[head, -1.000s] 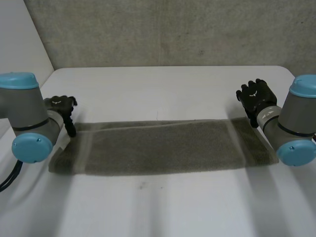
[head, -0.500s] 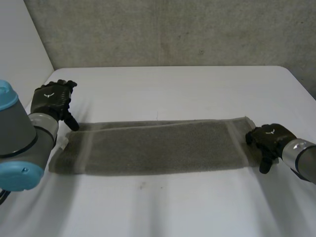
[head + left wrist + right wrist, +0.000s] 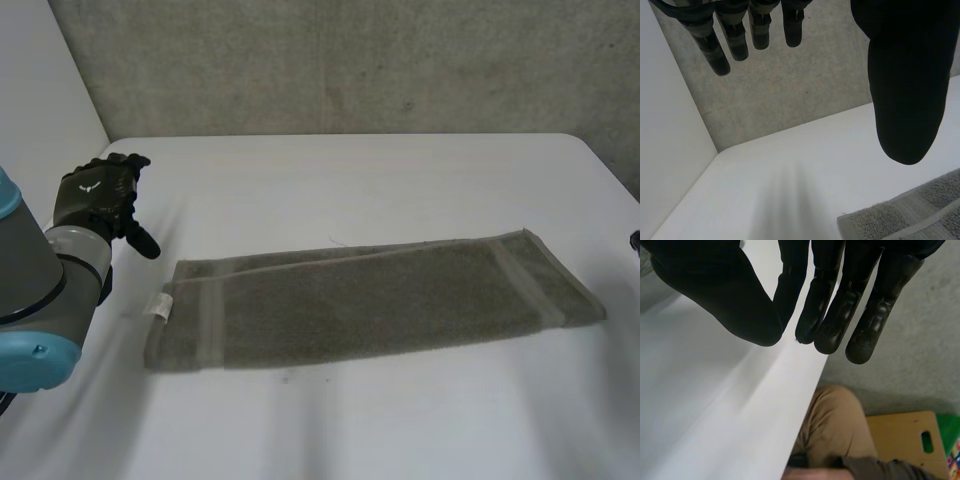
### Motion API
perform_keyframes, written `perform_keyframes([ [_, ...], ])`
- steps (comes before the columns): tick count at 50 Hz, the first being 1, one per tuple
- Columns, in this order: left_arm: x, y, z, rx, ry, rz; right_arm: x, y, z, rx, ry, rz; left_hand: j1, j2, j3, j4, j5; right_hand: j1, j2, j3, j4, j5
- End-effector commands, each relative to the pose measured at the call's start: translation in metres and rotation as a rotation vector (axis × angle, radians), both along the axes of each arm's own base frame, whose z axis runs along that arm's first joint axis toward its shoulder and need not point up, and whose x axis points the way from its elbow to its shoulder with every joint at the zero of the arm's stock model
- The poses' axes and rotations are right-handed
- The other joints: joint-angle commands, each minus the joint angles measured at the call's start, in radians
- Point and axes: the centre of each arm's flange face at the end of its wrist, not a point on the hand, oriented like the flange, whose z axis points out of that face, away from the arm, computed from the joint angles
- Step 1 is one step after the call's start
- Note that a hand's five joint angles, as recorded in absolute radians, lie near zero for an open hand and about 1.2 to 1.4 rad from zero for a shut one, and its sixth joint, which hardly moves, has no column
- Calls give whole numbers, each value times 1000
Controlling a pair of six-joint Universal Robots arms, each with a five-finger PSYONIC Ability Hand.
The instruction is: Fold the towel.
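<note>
On white table (image 3: 350, 180), long folded grey towel (image 3: 370, 300), slid rightward and skewed since a moment ago, both ends free. Left hand (image 3: 100, 195) raised beside its left end, fingers loose, empty. Right hand (image 3: 832, 300) pulled back past table edge, fingers curled in, empty. Beyond edge, person's tan-trousered knee (image 3: 835, 425), partly cut off

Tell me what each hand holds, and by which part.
Nothing. The left hand and the right hand are both empty, clear of the towel.
</note>
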Motion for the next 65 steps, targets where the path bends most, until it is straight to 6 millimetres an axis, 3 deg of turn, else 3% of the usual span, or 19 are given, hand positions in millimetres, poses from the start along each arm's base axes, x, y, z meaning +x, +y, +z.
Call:
perform_keyframes([
  [1,-1,2,0,3,0,-3,36,1,20,-65,-93,123,-3,9,5,6,-30,418,218,213,204,233],
  [3,-1,2,0,1,1,-5,54,7,31,-89,-132,174,-3,9,5,6,-30,418,218,213,204,233],
  [6,-1,3,1,1,0,-5,58,10,31,-84,-147,181,-3,9,5,6,-30,331,131,126,117,146],
  [7,-1,4,0,4,0,-6,58,12,31,-76,-164,178,-3,9,5,6,-30,-172,-372,-377,-386,-357],
  [8,-1,5,-1,7,-1,-6,58,14,29,-68,-181,172,-3,9,5,6,-30,-247,-447,-452,-461,-432],
  [14,0,6,-1,7,-1,-5,57,18,18,-29,-249,178,-3,9,5,6,-30,-333,-533,-538,-547,-518],
  [16,0,6,-1,7,-1,-5,38,16,3,22,-268,178,-3,9,5,6,-30,-338,-539,-544,-553,-524],
  [17,0,6,-1,7,-1,-5,38,16,3,22,-268,178,-3,9,5,6,-30,-338,-539,-544,-553,-524],
  [19,0,7,-2,10,0,-4,15,14,-12,73,-307,216,-3,9,5,6,-30,-324,-524,-529,-538,-509],
  [21,1,8,-1,10,0,-4,10,14,-17,91,-327,247,-3,9,5,6,-30,-318,-518,-523,-532,-503],
  [24,0,9,-2,12,-1,-7,10,16,-27,122,-367,309,-3,9,5,6,-30,-303,-504,-509,-517,-488],
  [38,0,10,-4,21,-3,-9,3,13,-50,167,-392,285,-3,9,5,6,-30,-271,-471,-476,-485,-456],
  [49,0,10,-6,27,-5,-9,2,9,-58,160,-388,288,-3,9,5,6,-30,-115,-316,-321,-329,-301],
  [52,-1,10,-7,28,-5,-10,2,8,-59,160,-388,289,-3,9,5,6,-30,64,-137,-142,-150,-121],
  [54,0,10,-7,28,-5,-9,1,6,-58,145,-383,291,-3,9,5,6,-30,416,216,211,202,231],
  [62,0,11,-7,30,-5,-10,-11,-6,-51,60,-325,220,-3,9,5,6,-30,418,218,213,204,233],
  [65,0,11,-7,30,-5,-9,-35,-18,-45,-2,-237,58,-3,9,5,6,-30,418,218,213,204,233],
])
